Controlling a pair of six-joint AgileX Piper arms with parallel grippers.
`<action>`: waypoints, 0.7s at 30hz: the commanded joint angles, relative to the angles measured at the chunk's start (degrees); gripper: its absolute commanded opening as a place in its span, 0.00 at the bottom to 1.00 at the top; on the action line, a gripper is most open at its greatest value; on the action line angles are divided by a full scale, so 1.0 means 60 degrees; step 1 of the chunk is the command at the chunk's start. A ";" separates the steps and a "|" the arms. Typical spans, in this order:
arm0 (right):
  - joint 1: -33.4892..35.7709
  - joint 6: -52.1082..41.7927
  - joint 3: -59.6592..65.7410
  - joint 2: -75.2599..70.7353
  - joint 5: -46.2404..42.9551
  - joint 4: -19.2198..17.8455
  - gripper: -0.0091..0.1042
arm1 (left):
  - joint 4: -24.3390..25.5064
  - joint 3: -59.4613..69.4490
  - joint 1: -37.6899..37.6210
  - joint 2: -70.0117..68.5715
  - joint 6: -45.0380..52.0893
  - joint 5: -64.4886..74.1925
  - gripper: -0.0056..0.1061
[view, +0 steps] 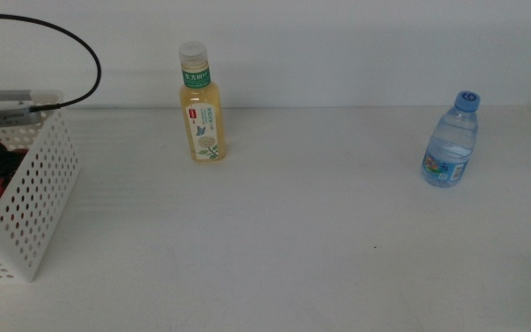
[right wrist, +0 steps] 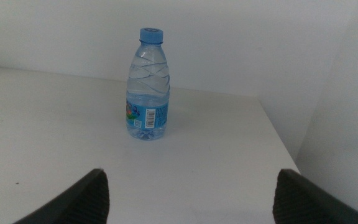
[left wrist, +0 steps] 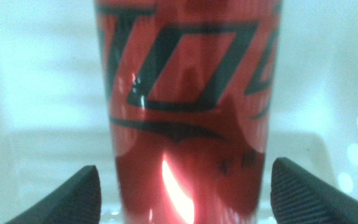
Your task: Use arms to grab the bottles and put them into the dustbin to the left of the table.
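In the middle view, the white dustbin (view: pixel 28 198) is nearest, at the table's (view: pixel 293 240) left edge. The yellow-drink bottle (view: pixel 201 106) and the water bottle (view: pixel 452 140) stand upright, well apart.

In the left wrist view, the red can (left wrist: pixel 188 106) is between the left gripper's (left wrist: pixel 185 193) parted jaws, inside the bin; the drop looks finished, so withdrawing comes next.

In the right wrist view, the right gripper (right wrist: pixel 191 193) waits spread wide, facing the water bottle (right wrist: pixel 148 87).
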 commanded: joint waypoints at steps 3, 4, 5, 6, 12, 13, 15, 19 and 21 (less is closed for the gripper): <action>0.0013 -0.0074 -0.0069 -0.0251 -0.0708 -0.0110 0.92 | 0.0140 -0.0317 -0.0208 -0.1211 -0.0498 0.0208 0.86; 0.0013 -0.0074 -0.0069 -0.0251 -0.0708 -0.0110 0.92 | 0.0164 -0.0317 -0.0216 -0.1446 -0.0650 0.0208 0.86; 0.0013 -0.0074 -0.0069 -0.0251 -0.0708 -0.0110 0.92 | 0.0177 -0.0317 -0.0248 -0.1666 -0.0781 0.0198 0.86; 0.0013 -0.0074 -0.0069 -0.0251 -0.0708 -0.0110 0.92 | 0.0177 -0.0317 -0.0291 -0.1949 -0.0968 0.0198 0.86; 0.0013 -0.0074 -0.0069 -0.0251 -0.0708 -0.0110 0.92 | 0.0363 -0.0016 -0.0827 -0.3766 -0.1998 0.0037 0.86; 0.0013 -0.0074 -0.0069 -0.0251 -0.0708 -0.0110 0.92 | 0.0462 0.0203 -0.0999 -0.4118 -0.2172 -0.0110 0.86; 0.0013 -0.0074 -0.0069 -0.0251 -0.0708 -0.0110 0.92 | 0.0684 0.0706 -0.1342 -0.4775 -0.2586 -0.0491 0.86; 0.0013 -0.0074 -0.0069 -0.0251 -0.0708 -0.0110 0.92 | 0.1322 0.2127 -0.2256 -0.6326 -0.3586 -0.1443 0.86; 0.0013 -0.0074 -0.0069 -0.0251 -0.0708 -0.0110 0.92 | 0.1730 0.2836 -0.2812 -0.7024 -0.4163 -0.2006 0.86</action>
